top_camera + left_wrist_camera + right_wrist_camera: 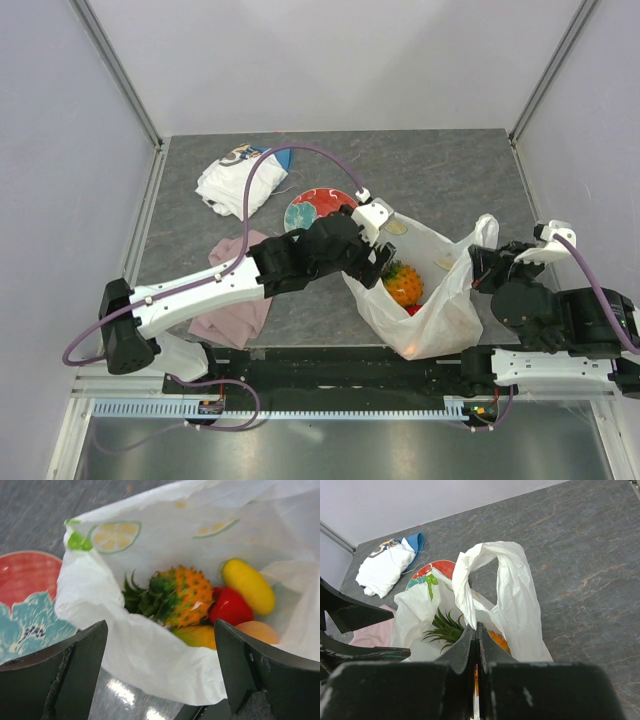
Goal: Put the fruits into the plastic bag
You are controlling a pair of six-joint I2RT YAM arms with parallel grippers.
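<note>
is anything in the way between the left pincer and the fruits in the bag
Only the plastic bag's near wall, which rises just in front of the open left pincer and covers the lower edge of the pile. Above that rim the mouth gapes, and the pineapple, red piece and yellow mango show unobstructed.

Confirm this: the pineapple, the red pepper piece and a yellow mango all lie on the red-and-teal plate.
Not on the plate: the pineapple, the red pepper piece and a yellow mango all lie inside the plastic bag. The left wrist view shows this.
</note>
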